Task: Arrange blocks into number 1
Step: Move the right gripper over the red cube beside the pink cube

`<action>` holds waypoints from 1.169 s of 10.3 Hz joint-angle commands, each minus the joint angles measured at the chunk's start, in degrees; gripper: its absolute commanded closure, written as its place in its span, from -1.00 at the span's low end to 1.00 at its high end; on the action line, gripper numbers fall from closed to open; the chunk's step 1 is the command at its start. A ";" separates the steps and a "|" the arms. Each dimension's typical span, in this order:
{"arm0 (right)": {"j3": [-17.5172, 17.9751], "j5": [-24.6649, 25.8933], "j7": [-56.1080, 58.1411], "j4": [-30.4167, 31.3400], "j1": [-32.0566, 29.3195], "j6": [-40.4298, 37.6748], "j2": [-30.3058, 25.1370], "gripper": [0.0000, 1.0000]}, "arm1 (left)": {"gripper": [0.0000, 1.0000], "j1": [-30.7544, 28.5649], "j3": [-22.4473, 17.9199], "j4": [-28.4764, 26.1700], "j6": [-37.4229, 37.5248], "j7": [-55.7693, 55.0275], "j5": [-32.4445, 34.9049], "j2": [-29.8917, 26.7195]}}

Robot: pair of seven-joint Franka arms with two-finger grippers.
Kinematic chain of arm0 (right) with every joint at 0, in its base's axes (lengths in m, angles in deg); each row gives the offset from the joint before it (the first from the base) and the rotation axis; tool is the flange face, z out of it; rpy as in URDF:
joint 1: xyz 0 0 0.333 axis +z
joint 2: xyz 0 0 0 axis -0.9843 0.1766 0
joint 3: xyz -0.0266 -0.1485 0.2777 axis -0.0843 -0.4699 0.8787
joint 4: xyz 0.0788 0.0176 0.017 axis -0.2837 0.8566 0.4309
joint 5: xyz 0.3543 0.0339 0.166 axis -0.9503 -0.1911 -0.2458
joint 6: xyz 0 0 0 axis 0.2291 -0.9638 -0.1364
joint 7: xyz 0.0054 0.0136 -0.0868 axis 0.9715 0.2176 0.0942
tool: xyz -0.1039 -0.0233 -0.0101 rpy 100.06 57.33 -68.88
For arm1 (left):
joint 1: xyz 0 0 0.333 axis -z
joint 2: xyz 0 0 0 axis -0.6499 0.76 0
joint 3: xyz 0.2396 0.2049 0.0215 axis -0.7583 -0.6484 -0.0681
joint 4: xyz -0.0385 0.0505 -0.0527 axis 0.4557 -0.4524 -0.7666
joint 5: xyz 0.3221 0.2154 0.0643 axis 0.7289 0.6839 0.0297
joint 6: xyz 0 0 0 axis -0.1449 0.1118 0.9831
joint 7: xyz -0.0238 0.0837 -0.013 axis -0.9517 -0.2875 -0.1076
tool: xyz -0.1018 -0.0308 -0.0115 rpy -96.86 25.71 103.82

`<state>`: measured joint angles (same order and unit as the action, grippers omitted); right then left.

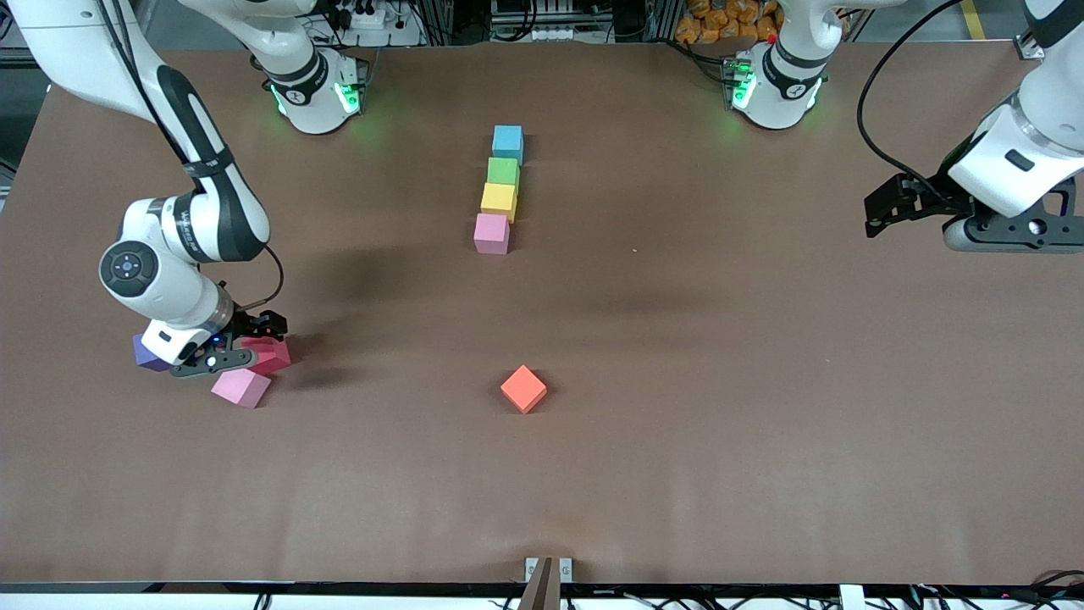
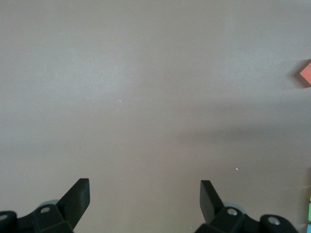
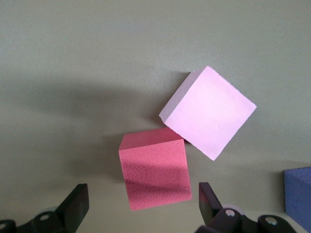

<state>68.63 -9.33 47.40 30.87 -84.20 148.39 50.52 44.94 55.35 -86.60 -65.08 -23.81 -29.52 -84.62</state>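
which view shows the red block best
The right wrist view: the red block fills the middle of the picture, unblocked, between the open right gripper's fingers, touching a pink block. In the front view the red block is partly hidden under that gripper. The left wrist view doesn't show it.

Robotics lab: two white arm bases (image 1: 315,89) w/ green status lights bolted along the far edge of a brown-covered table (image 1: 762,381); above that edge, aluminium framing, a power strip (image 1: 360,17) & loose cabling.
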 commanded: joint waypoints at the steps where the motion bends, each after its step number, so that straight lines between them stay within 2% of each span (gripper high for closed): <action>1: -0.70 -1.33 2.67 -1.51 -0.02 -0.44 1.20 -1.00 | -1.00 -0.80 0.22 0.83 0.62 1.58 -1.23 0.20; 9: -1.84 -1.42 3.72 -2.48 0.15 0.26 4.09 -1.00 | -1.00 -0.28 0.22 0.92 -0.09 1.50 -0.44 1.34; 12: -1.93 -3.79 3.81 -2.48 0.41 0.35 5.33 -1.00 | -1.00 -0.19 0.22 0.92 -0.09 1.50 -0.44 1.43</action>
<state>67.00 -11.12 49.79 29.44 -84.17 148.60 54.68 44.97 55.40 -86.58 -65.33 -23.81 -29.52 -83.52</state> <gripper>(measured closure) 0.000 0.000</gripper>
